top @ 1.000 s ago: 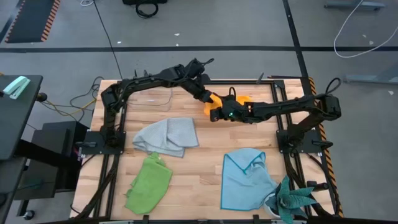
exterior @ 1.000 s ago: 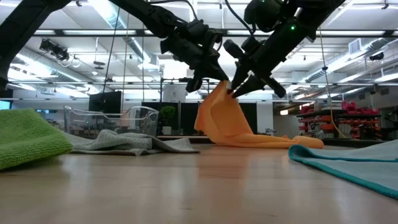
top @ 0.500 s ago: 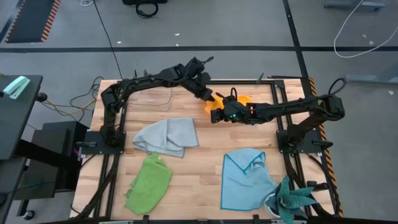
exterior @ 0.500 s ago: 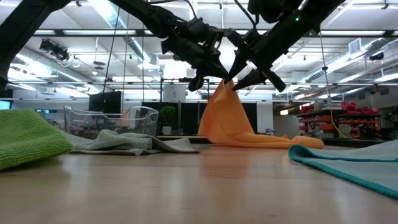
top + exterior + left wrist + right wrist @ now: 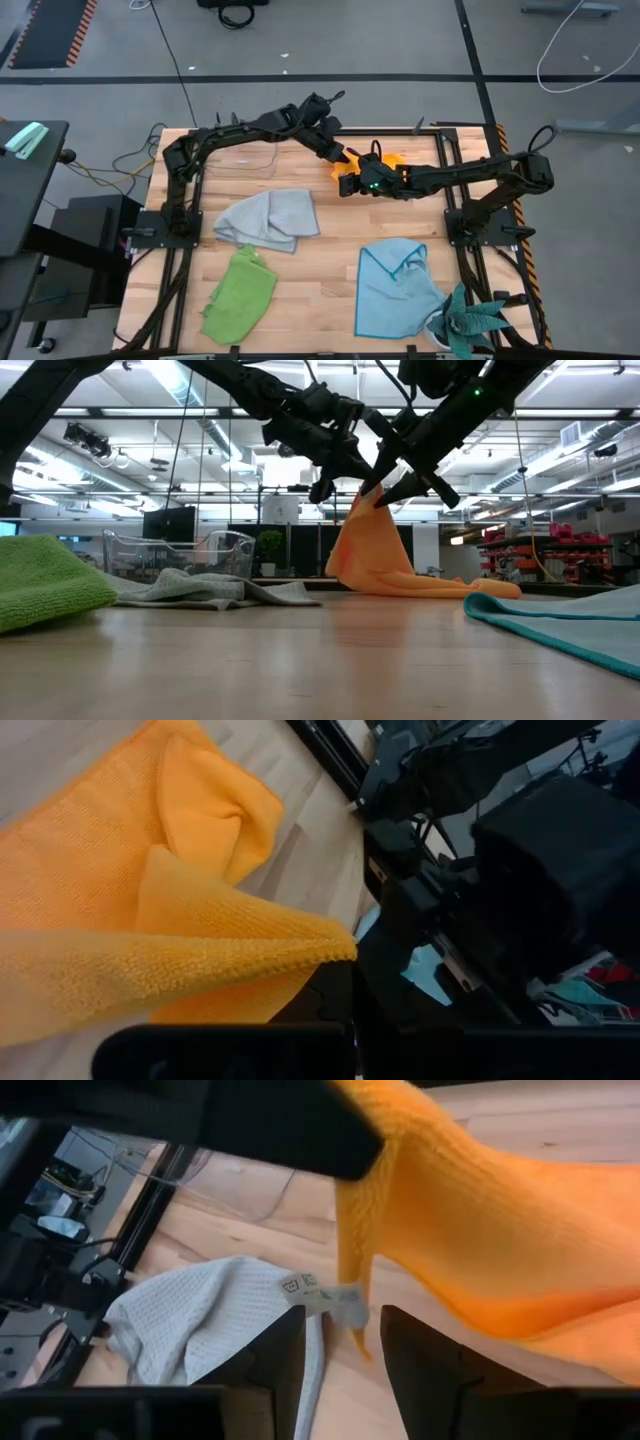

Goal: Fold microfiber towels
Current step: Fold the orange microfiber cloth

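Near edge of counter [image 5: 320, 310]: green towel [image 5: 239, 296], crumpled, and light blue towel [image 5: 395, 290], mostly flat with a corner folded over. Mid-counter: grey towel [image 5: 270, 218], loosely heaped. Far side: orange towel [image 5: 372, 555], one corner lifted, rest trailing on the wood. Left hand [image 5: 338, 485] clamped shut on that raised corner. Right hand [image 5: 392, 482] just beside it, fingers spread, gripping nothing. Step looks like the first fold's start; next calls for the right hand to find a second corner. Pinch point itself hidden behind dark fingers.
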Robot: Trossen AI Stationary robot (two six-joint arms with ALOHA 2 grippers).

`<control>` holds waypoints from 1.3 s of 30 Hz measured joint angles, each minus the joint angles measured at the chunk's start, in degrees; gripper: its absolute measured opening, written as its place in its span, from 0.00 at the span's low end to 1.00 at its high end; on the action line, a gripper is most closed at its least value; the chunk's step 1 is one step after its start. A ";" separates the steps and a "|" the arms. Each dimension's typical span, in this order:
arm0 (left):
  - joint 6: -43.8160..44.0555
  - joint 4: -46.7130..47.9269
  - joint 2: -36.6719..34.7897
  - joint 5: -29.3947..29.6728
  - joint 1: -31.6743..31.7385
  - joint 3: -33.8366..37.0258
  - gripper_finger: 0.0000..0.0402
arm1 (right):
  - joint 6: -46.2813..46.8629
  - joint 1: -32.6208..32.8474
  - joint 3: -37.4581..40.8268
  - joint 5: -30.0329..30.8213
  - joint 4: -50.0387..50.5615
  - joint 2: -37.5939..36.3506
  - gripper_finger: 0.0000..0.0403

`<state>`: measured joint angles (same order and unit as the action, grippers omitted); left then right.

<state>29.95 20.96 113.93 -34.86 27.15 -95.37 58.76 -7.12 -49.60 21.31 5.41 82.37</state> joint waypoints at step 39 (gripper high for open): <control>-6.30 -0.45 -2.21 -5.06 3.33 -0.09 0.13 | 1.90 2.15 -0.09 8.38 12.62 -7.81 0.01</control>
<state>23.65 20.51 111.72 -39.92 30.49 -95.46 60.66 -4.97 -49.69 29.69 18.03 74.56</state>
